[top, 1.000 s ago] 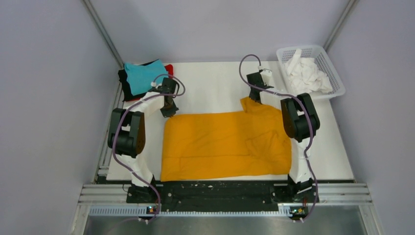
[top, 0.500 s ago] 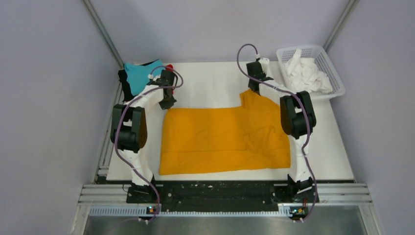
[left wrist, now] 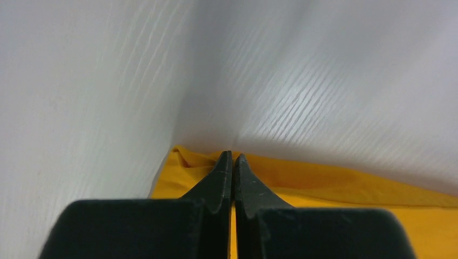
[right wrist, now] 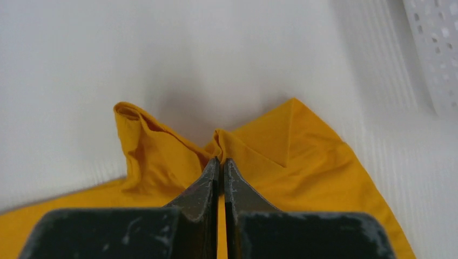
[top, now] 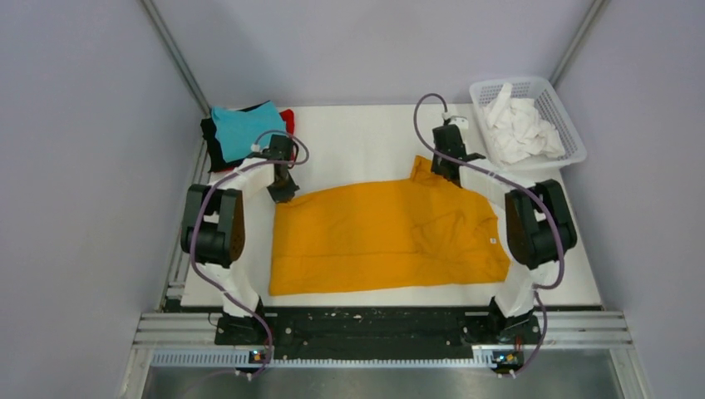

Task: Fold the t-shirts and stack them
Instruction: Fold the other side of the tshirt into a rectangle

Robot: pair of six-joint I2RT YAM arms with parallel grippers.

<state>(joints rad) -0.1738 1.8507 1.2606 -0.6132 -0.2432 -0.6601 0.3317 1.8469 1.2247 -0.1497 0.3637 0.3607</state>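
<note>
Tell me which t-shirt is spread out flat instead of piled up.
The orange t-shirt, lying open across the middle of the table. The teal t-shirt, black t-shirt and red t-shirt sit piled in the far-left corner.

We see soft, even light from above. The top view is sharp; the left wrist view blurs the white ribbed bench top [left wrist: 324, 81], dimly shadowed beside the mustard-orange fabric t-shirt [left wrist: 324, 178].

White arms [top: 249, 173] with black joints [top: 212, 229] and purple cables [top: 418, 108].
</note>
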